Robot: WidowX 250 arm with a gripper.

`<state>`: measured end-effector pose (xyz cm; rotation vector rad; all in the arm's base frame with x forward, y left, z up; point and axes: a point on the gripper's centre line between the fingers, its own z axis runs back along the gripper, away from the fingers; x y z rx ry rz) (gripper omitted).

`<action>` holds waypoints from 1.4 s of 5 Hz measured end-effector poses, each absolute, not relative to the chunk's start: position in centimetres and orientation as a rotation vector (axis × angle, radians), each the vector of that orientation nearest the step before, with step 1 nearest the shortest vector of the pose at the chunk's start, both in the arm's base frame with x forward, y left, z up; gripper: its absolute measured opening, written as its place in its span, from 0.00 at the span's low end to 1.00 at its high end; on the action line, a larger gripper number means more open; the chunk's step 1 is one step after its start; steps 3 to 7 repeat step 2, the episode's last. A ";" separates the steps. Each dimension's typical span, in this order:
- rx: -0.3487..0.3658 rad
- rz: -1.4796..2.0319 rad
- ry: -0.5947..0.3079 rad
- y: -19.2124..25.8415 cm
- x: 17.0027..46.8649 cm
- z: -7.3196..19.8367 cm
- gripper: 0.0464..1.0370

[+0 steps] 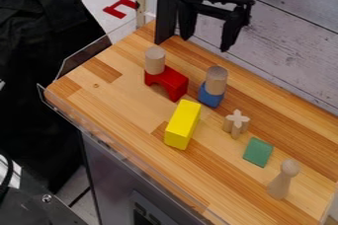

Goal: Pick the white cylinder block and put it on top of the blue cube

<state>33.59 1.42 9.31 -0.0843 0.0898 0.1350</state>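
Note:
My gripper (pixel 208 35) hangs at the top of the camera view, above the back edge of the wooden surface, its two black fingers spread apart with nothing between them. Below it, a pale wood-toned cylinder (pixel 216 80) stands upright on the blue cube (pixel 210 96). The cube's upper part is hidden by that cylinder. A second pale cylinder (pixel 155 60) stands upright on one end of the red arch block (pixel 170 81), to the left. I see no clearly white cylinder; both are light wood colour.
A yellow block (pixel 183 125) lies near the middle of the wooden table (pixel 122 98). To its right are a cross-shaped wooden piece (pixel 235 123), a green block (pixel 258 152) and a wooden peg figure (pixel 283 179). A grey plank wall (pixel 290 36) rises behind.

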 end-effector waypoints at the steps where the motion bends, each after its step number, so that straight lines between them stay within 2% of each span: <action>1: -0.038 0.167 0.056 3.1 33.1 9.9 0.96; 2: -0.007 0.172 0.050 3.8 33.1 9.8 0.96; 7: -0.007 0.172 0.050 3.8 33.1 9.8 0.96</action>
